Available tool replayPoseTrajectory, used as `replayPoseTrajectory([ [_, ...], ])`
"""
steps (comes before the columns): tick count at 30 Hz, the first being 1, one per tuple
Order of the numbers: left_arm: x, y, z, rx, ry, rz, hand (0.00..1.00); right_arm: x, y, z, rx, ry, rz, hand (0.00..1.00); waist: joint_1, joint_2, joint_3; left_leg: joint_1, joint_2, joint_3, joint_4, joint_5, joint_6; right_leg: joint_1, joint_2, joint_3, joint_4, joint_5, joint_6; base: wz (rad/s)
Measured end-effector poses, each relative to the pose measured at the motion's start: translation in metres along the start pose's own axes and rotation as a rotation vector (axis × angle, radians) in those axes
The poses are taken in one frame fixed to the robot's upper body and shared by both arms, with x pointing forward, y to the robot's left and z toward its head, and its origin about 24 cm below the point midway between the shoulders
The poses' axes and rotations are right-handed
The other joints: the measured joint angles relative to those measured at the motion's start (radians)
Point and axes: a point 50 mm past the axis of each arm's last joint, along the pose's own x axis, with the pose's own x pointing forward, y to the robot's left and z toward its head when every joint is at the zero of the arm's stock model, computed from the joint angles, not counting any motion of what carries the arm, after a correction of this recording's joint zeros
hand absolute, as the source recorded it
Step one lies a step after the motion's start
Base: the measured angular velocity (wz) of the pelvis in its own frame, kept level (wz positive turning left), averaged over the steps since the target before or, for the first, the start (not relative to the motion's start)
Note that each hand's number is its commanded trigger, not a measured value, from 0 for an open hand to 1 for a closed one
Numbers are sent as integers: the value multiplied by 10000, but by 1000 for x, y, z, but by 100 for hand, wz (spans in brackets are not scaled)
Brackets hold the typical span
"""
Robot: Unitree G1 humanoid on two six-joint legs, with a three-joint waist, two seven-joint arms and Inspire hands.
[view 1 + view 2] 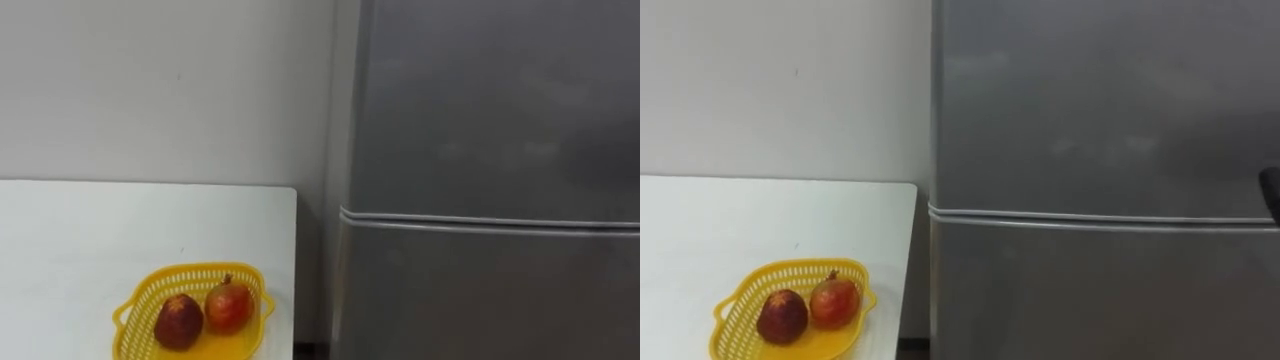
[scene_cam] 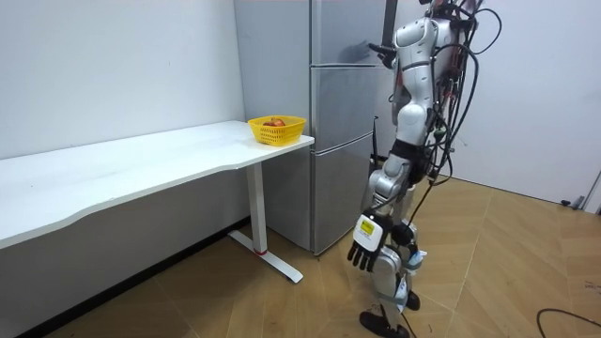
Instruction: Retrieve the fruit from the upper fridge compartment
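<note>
Grey fridge (image 1: 480, 150): long axis vertical, shut doors face my camera
Left hand (image 2: 365, 246): hangs slack, empty
Right hand (image 2: 378, 49): raised by fridge — open, empty

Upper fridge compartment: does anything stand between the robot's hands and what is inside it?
Yes. The upper door is closed and covers the whole compartment, so what is inside cannot be seen. The left hand hangs open, low at the robot's side. The right hand is raised near that door.

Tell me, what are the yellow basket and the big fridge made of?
The basket looks like glossy yellow plastic: thin moulded mesh walls. The fridge looks like grey metal or a metal-look coating: smooth, with a dull, blurry sheen.
</note>
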Motion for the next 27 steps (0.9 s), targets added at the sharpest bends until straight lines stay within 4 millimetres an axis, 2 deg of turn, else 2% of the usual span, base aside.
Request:
replayPoseTrajectory([
  [4,0,6,7,-11,-306,414,0,0,-19,4,-421,-135,-1037,0,-183,5,-5,-22,6,15,-13,0,0,0,-3,-14,-68,5,3,-1],
  [9,0,9,13,-24,-373,650,0,-5,-59,-10,-2438,411,-2903,0,-341,59,-46,-17,15,260,-43,0,-1,-39,39,167,-54,5,4,-13],
  [11,0,10,12,-47,-301,729,0,-16,-84,-17,-3472,913,-3784,0,-356,95,-73,-11,16,301,-53,0,-1,-42,45,238,-47,6,5,-10],
  [18,0,12,14,-72,-330,903,0,-46,-138,-41,-5151,2560,-6080,0,-459,101,-81,9,23,332,-84,-1,0,-28,44,361,-51,3,9,-2],
  [19,0,12,14,-7,-309,912,0,-55,-147,-50,-5370,3022,-6505,0,-443,130,-95,70,33,356,-97,-2,1,6,88,385,-61,4,9,-5],
  [20,0,12,13,16,-194,904,0,-67,-156,-60,-5649,3640,-6851,0,-406,128,-67,156,46,387,-132,-4,1,27,89,390,-92,4,9,-4],
  [21,0,12,12,9,-130,898,0,-75,-161,-66,-5848,4017,-6976,0,-393,154,-82,159,50,402,-125,-4,1,34,78,390,-132,3,8,0],
  [23,0,11,13,-10,-119,858,0,-107,-179,-86,-6516,5637,-7363,0,-331,209,-128,170,61,402,-119,-4,0,49,58,392,-177,9,7,4],
  [24,0,10,12,1,-112,838,0,-115,-184,-90,-6688,6037,-7405,0,-320,232,-133,178,57,402,-117,-4,0,47,55,391,-173,12,11,0],
  [26,0,9,11,50,-73,802,0,-143,-198,-100,-7166,7327,-7696,0,-226,375,-142,160,35,369,-119,-3,1,39,42,375,-153,12,17,3],
  [27,-1,9,10,33,-32,815,0,-150,-201,-103,-7277,7595,-7770,0,-228,413,-142,155,35,360,-119,-3,1,48,36,376,-157,12,17,5],
])
